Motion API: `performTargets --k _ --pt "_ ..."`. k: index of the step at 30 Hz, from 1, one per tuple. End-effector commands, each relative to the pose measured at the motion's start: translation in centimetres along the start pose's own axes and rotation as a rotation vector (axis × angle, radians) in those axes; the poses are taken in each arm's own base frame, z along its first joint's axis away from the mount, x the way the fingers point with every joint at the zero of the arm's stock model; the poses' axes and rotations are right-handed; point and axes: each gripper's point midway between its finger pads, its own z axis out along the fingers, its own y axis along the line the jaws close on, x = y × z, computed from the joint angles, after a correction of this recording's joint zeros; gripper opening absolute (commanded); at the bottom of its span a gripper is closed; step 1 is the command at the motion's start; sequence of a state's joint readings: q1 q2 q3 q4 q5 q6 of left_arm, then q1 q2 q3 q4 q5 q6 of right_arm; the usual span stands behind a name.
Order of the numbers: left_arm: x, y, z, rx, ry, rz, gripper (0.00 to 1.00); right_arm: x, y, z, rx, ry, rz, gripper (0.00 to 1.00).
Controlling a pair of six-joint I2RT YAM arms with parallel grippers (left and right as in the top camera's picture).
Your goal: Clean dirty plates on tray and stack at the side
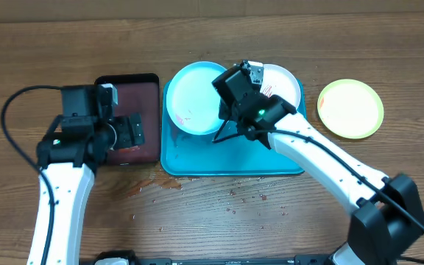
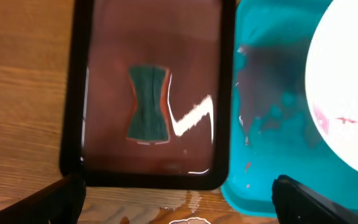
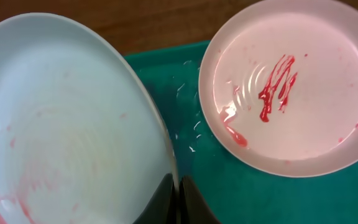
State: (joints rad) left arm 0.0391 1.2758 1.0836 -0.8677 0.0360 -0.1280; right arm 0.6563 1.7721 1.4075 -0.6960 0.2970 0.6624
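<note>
My right gripper (image 3: 178,200) is pressed together on the thin rim of the pale mint plate (image 3: 67,124), which is over the turquoise tray (image 3: 241,193). The plate looks light, stiff and probably slippery, so I judge the rim the best place to hold. My left gripper (image 2: 176,194) stands spread above the sponge (image 2: 148,102).

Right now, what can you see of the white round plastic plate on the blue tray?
The white round plastic plate is shallow with a raised rim. Red streaks smear its middle and a red blob sits near one edge, so it is unwiped. It lies flat on the turquoise rectangular plastic tray, apart from the pale mint round plate. Nothing grips it.
</note>
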Motion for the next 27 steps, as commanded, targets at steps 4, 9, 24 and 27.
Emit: performTargets --k 4,9,24,27 --pt "2.1 0.0 4.0 -0.019 0.078 -0.008 0.92 1.9 1.0 2.2 -0.031 0.076 0.012 0.04" --pt "3.6 0.2 7.1 -0.078 0.117 0.031 0.91 2.2 1.0 3.0 -0.021 0.086 0.008 0.04" --pt "5.1 1.5 14.4 -0.153 0.198 0.035 0.80 1.4 -0.7 3.4 0.015 0.083 0.028 0.04" --pt "5.3 1.6 15.0 -0.154 0.204 0.035 0.76 1.4 -0.8 3.4 0.017 0.084 0.029 0.04"
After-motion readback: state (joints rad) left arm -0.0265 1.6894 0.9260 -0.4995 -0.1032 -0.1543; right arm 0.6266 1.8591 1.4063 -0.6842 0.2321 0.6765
